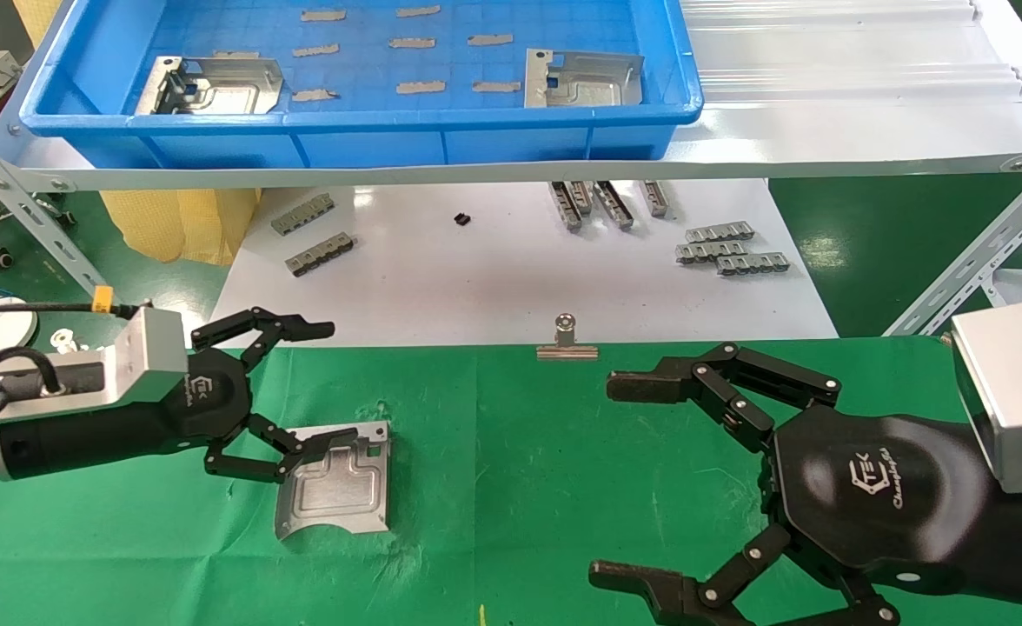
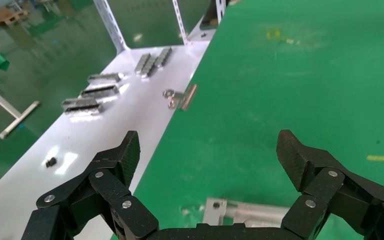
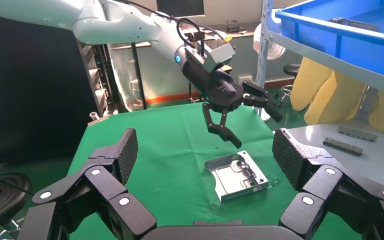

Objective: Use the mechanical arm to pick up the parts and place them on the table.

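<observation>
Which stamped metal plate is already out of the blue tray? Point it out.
The part lying flat on the green table, just under the open left gripper. The other two plates sit inside the blue tray on the shelf.

Left arm: it enters from the left side in the head view, with the silver box wrist behind the black palm, and it reaches toward the middle.
Left claw [image 1: 307, 400]: open wide, nothing between the fingers. One finger points forward and up, the other one is lower. In the right wrist view this claw [image 3: 242, 122] hangs in the air with its fingers spread and pointing down.
Right arm: it enters from the right lower corner of the head view, the hexagonal palm faces up.
Right claw [image 1: 620, 478]: open wide, empty, fingers pointing toward the left.
</observation>
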Robot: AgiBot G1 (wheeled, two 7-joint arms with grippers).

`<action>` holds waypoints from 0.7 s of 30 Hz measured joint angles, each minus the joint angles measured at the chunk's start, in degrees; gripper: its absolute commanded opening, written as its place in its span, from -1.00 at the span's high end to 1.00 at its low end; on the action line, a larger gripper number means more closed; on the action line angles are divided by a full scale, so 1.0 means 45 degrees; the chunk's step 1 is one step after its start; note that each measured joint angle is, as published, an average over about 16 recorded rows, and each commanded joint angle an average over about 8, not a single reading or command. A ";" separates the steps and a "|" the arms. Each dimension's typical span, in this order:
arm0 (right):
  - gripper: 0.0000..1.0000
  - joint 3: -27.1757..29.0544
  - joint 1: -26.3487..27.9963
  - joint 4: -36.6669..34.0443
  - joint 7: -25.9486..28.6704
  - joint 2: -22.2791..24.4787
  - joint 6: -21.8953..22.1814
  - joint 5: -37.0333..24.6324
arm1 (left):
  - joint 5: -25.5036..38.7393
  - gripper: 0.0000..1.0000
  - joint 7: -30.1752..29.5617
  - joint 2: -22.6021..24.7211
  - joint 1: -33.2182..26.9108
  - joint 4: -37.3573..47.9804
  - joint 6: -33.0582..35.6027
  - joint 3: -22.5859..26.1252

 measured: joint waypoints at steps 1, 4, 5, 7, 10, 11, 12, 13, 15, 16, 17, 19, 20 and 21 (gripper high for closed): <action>-1.00 0.0000 0.0000 0.0000 0.0000 0.0000 0.0000 0.0000 | -0.0076 -1.00 -0.0205 -0.0070 0.0114 -0.0264 -0.0023 -0.0084; -1.00 -0.0002 0.0001 0.0000 -0.0001 0.0001 0.0000 0.0001 | -0.0305 -1.00 -0.0824 -0.0280 0.0458 -0.1059 -0.0092 -0.0338; -1.00 -0.0002 0.0001 0.0000 -0.0001 0.0001 0.0001 0.0001 | -0.0382 -1.00 -0.1034 -0.0351 0.0574 -0.1328 -0.0115 -0.0424; -1.00 -0.0003 0.0001 -0.0001 -0.0002 0.0001 0.0001 0.0002 | -0.0534 -1.00 -0.1445 -0.0491 0.0803 -0.1856 -0.0161 -0.0593; -1.00 -0.0004 0.0001 -0.0001 -0.0002 0.0002 0.0001 0.0003 | -0.0764 -1.00 -0.2065 -0.0702 0.1147 -0.2653 -0.0230 -0.0848; -1.00 -0.0005 0.0002 -0.0001 -0.0002 0.0002 0.0001 0.0003 | -0.0841 -1.00 -0.2274 -0.0773 0.1263 -0.2921 -0.0253 -0.0933; -1.00 -0.0005 0.0002 -0.0001 -0.0003 0.0002 0.0002 0.0003 | -0.0917 -1.00 -0.2480 -0.0842 0.1377 -0.3185 -0.0276 -0.1018; -1.00 -0.0006 0.0002 -0.0001 -0.0003 0.0002 0.0002 0.0004 | -0.0993 -1.00 -0.2685 -0.0912 0.1491 -0.3448 -0.0299 -0.1102; -1.00 -0.0007 0.0002 -0.0001 -0.0003 0.0002 0.0002 0.0004 | -0.1146 -1.00 -0.3099 -0.1053 0.1721 -0.3980 -0.0345 -0.1272; -1.00 -0.0007 0.0002 -0.0001 -0.0004 0.0003 0.0002 0.0005 | -0.1222 -1.00 -0.3304 -0.1122 0.1835 -0.4243 -0.0368 -0.1356; -1.00 -0.0007 0.0002 -0.0001 -0.0004 0.0003 0.0002 0.0005 | -0.1300 -1.00 -0.3513 -0.1193 0.1951 -0.4512 -0.0391 -0.1442; -1.00 -0.0008 0.0002 -0.0001 -0.0004 0.0003 0.0003 0.0005 | -0.1451 -1.00 -0.3923 -0.1333 0.2179 -0.5039 -0.0437 -0.1610; -1.00 -0.0009 0.0002 -0.0001 -0.0004 0.0003 0.0003 0.0006 | -0.1529 -1.00 -0.4132 -0.1404 0.2296 -0.5308 -0.0460 -0.1696; -1.00 -0.0009 0.0003 -0.0001 -0.0005 0.0003 0.0003 0.0006 | -0.1604 -1.00 -0.4337 -0.1473 0.2409 -0.5571 -0.0483 -0.1780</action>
